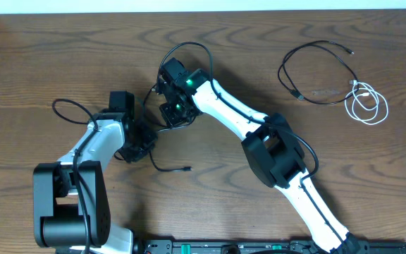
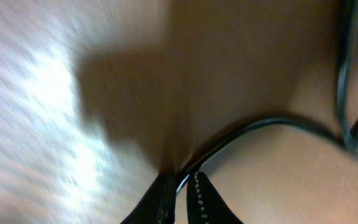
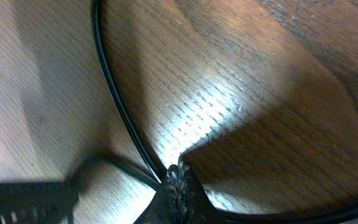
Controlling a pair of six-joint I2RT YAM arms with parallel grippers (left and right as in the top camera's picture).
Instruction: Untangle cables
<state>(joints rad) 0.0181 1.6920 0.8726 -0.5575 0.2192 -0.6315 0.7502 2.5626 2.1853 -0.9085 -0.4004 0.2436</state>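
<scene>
A black cable point(image 1: 173, 169) lies left of centre on the wooden table, its plug end point(image 1: 189, 168) pointing right. My left gripper point(image 1: 138, 146) is shut on this cable; in the left wrist view the cable point(image 2: 247, 127) runs out from between the jaws point(image 2: 183, 186). My right gripper point(image 1: 171, 113) is shut on the same black cable point(image 3: 114, 93), just beyond the left gripper, with its jaws point(image 3: 176, 180) at the tabletop. A second black cable point(image 1: 314, 70) and a short coiled white cable point(image 1: 367, 104) lie apart at the far right.
The wooden table point(image 1: 48, 56) carries both arms. Thick black robot wires point(image 1: 189, 46) loop beside the left arm point(image 1: 69, 106) and above the right wrist. The table's left edge shows at the top left corner.
</scene>
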